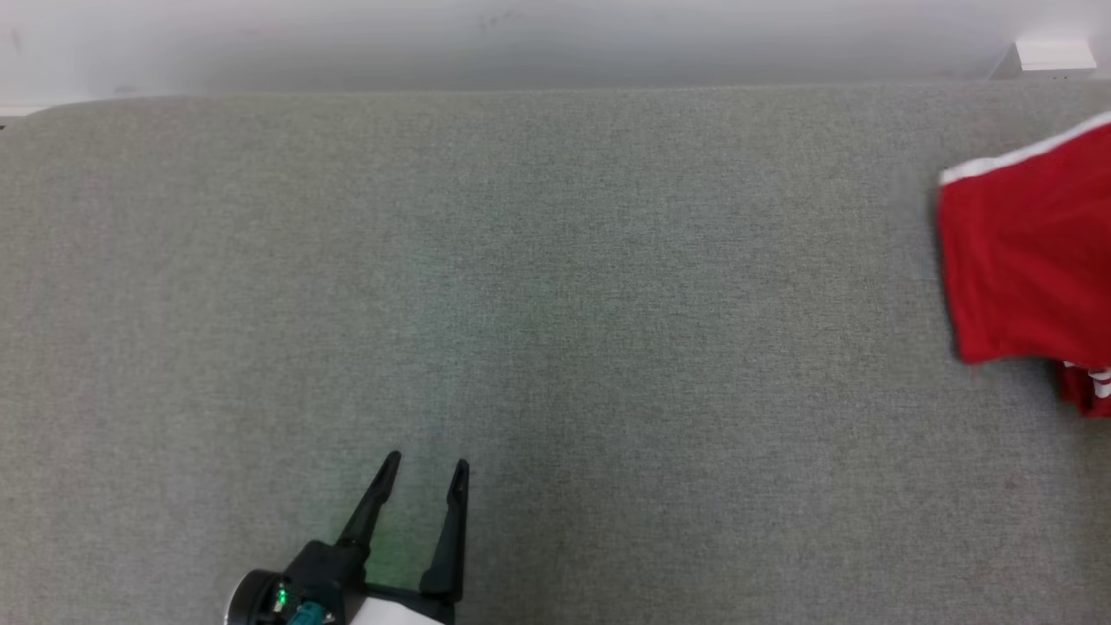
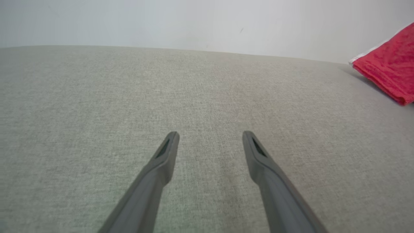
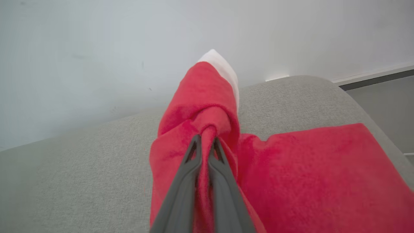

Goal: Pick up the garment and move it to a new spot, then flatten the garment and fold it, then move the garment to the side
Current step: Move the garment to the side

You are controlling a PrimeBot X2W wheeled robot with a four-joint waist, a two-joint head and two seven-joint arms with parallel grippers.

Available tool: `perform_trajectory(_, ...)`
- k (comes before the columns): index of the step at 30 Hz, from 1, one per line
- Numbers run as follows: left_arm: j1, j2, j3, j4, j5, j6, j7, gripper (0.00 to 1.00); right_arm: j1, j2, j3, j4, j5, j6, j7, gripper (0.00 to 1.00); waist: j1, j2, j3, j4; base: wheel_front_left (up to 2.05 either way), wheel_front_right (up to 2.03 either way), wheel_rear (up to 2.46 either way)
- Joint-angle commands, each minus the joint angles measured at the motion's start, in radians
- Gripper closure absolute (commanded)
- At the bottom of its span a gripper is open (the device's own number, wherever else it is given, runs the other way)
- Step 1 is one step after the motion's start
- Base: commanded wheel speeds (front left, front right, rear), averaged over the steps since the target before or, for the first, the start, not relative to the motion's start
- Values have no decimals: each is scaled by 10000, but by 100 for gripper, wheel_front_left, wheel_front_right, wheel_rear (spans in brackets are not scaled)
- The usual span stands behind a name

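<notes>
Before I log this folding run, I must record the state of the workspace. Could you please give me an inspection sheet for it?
Surface: grey fabric surface, flat and even.
Job's things: red garment with white trim, lying at the right end of the surface, one fold bunched up.
Clutter: nothing seen.
Grippers: left gripper open, holding nothing, low over the surface and apart from the garment; right gripper shut on the bunched fold of the garment.
Cables: nothing seen.
Surroundings: pale wall behind the surface; small white box against the wall at the far right.
</notes>
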Motion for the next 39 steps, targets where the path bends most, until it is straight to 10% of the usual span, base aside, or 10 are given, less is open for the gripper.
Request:
perform_trajectory(1, 116, 39, 96, 31, 214, 26, 2, 0, 125, -115, -113, 319, -33, -18, -27, 100, -1, 0, -16, -25, 0, 0, 0)
perform_trajectory(4, 132, 39, 227, 71, 273, -80, 1, 0, 290, -172, -524, 1258, -360, -20, -400, 100, -1, 0, -44, -70, 0, 0, 0)
perform_trajectory(5, 105, 39, 263, 73, 308, -109, 1, 0, 313, -106, -601, 1616, -546, -18, -556, 67, -1, 0, -47, -85, 0, 0, 0)
perform_trajectory(6, 75, 37, 285, 76, 329, -118, 2, 0, 310, -84, -633, 1978, -827, -20, -782, 0, -1, 0, -44, -98, 0, 0, 0)
perform_trajectory(20, 427, 39, 416, 2, 158, -42, 1, 0, 644, 820, -1389, 3817, -4186, -20, -5044, 0, -1, 0, -588, -294, 0, 0, 0)
perform_trajectory(29, 1157, 37, 759, -197, -47, 91, 2, 0, 3791, 2409, -3778, -348, -6905, -20, -5097, 0, -1, 0, -1860, -423, 0, 0, 0)
perform_trajectory(39, 1904, 37, 733, -54, -235, 438, 2, 0, 7047, 4732, -3944, -3215, -8865, -20, -5099, 0, -1, 0, -2954, -384, 0, 0, 0)
